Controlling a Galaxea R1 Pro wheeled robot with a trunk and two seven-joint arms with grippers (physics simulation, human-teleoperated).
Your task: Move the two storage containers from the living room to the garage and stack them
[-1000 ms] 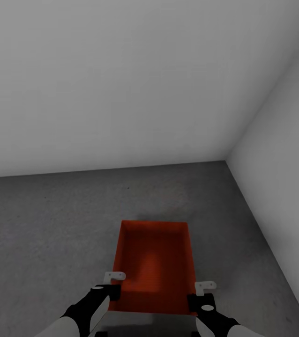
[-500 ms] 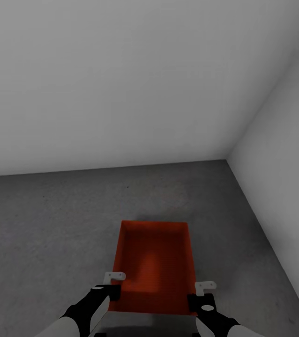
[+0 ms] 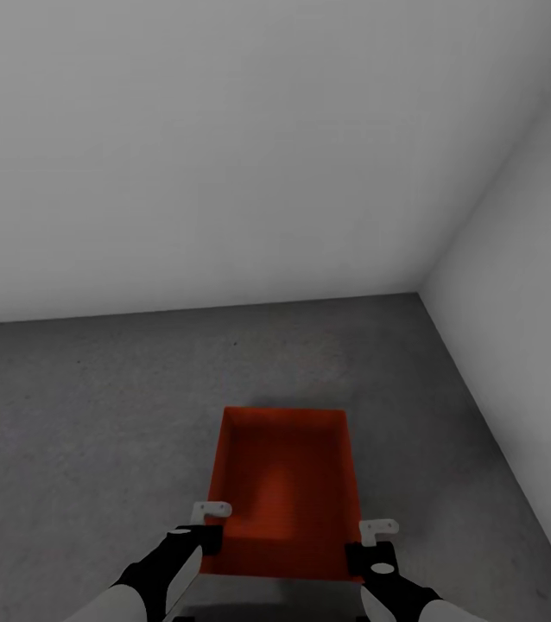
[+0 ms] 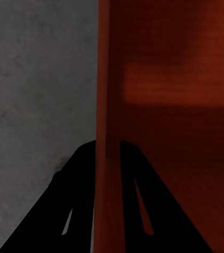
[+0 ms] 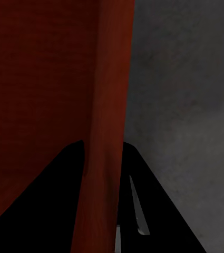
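- Across the last second only the floor and walls have shifted slightly in view: the orange-red storage container (image 3: pixel 284 488) sits at the same spot in the head view, and both arms are posed as they were.
- The container hangs low over, or perhaps already rests on, the dark grey concrete floor (image 3: pixel 94 415), near the corner where two plain white walls (image 3: pixel 224 155) meet; the pictures do not settle whether it touches down.
- The left tool (image 3: pixel 209 524) is pinched onto the container's left side wall; the left wrist view shows a dark finger (image 4: pixel 80 179) on each side of that thin wall.
- The right tool (image 3: pixel 370 540) clamps the right side wall likewise, with a finger (image 5: pixel 64 179) inside and one outside.
- Judged from this slight shift, the carry seems over and the set-down is at hand: this would be the bottom bin of the stack.
- A second container is needed on top, so the task looks roughly half done.
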